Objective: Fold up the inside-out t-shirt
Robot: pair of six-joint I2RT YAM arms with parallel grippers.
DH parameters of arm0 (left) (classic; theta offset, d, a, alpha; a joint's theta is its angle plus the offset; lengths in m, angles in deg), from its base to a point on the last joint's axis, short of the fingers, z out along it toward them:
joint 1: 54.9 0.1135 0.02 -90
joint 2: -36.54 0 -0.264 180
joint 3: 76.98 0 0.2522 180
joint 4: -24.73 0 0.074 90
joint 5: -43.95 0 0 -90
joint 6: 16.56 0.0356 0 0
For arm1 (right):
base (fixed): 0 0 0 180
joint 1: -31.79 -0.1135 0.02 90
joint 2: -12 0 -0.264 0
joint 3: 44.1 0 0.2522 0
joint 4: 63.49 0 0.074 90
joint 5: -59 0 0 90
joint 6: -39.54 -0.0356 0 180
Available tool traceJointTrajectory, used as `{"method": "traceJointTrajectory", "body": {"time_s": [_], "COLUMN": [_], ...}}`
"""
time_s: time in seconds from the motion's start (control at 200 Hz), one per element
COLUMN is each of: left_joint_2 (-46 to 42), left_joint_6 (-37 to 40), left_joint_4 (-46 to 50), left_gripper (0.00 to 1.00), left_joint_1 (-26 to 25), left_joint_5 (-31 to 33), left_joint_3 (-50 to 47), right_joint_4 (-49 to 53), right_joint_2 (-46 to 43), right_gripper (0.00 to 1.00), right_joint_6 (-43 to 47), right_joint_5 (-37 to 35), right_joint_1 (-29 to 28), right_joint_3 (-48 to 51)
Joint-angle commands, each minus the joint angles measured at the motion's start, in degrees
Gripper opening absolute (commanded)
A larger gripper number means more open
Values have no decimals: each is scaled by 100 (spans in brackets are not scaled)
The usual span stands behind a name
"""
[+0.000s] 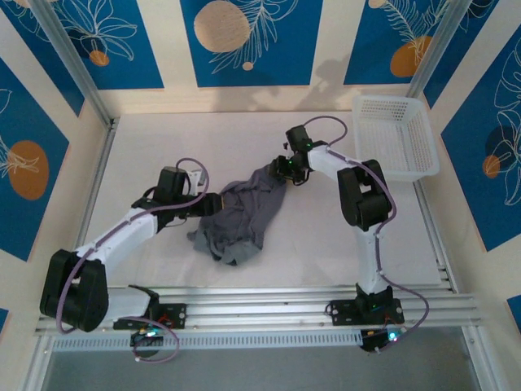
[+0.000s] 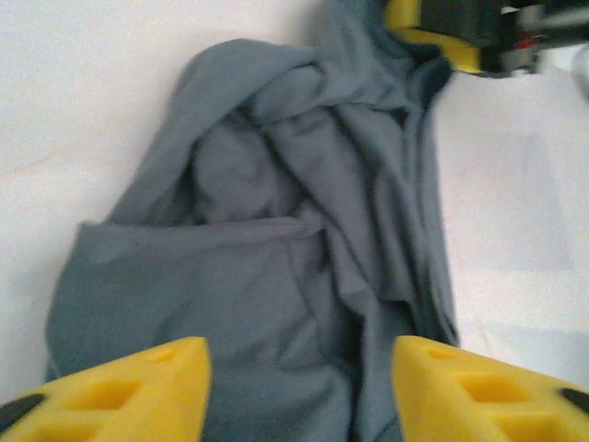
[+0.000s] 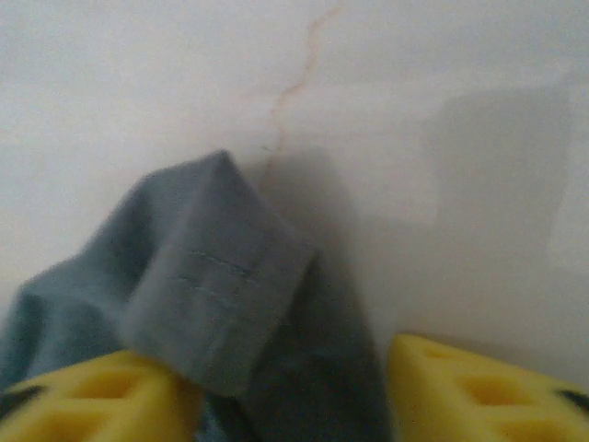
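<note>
**Top external view.** We are listing one slate-grey soft cotton t-shirt (image 1: 240, 213), bunched in a heap at mid-bench (image 1: 163, 147). Its long axis is running diagonally from the far right to the near left. The left gripper (image 1: 213, 204) is sitting at the heap's left flank, and the right gripper (image 1: 285, 169) is meeting its far-right tip. Only the right is touching the cloth, so we are judging the right arm the nearer. The white plastic mesh basket (image 1: 395, 134) is standing well apart, at the far right.

**Left wrist view.** The left gripper (image 2: 302, 391) is showing its jaws apart. The t-shirt (image 2: 276, 258) is lying straight ahead and between them, its folds running away from the camera.

**Right wrist view.** The right gripper (image 3: 294, 387) is showing its jaws apart. A stitched hem of the t-shirt (image 3: 221, 276) is lying between them, pointing away over bare bench (image 3: 414, 120). We are not seeing it pinched.
</note>
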Motion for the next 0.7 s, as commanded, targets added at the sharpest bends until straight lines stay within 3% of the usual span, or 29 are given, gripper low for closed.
{"method": "traceJointTrajectory", "body": {"time_s": [0.0, 0.07, 0.14, 0.4, 0.51, 0.695], "left_joint_2": [-74, -302, -715, -2173, -2518, -2660], "left_joint_6": [-195, -352, -615, -1046, -1121, -1192], "left_joint_4": [741, 773, 804, 1228, 1272, 1364], "left_gripper": [61, 66, 69, 77, 77, 79], "left_joint_1": [-53, -52, -54, -57, -57, -52], "left_joint_5": [862, 963, 1183, 1656, 1841, 1999], "left_joint_3": [-52, -192, -400, -1070, -1210, -1189], "right_joint_4": [163, -69, -290, -1334, -1453, -1258], "right_joint_2": [18, -290, -720, -1957, -1992, -1799], "right_gripper": [19, 7, 3, 3, 3, 8], "right_joint_6": [275, 319, 315, 108, -13, -112], "right_joint_5": [912, 1254, 1385, 2471, 2686, 3206], "right_joint_1": [-105, -202, -339, -1368, -1977, -2534], "right_joint_3": [-280, -25, 337, 1813, 1810, 1553]}}
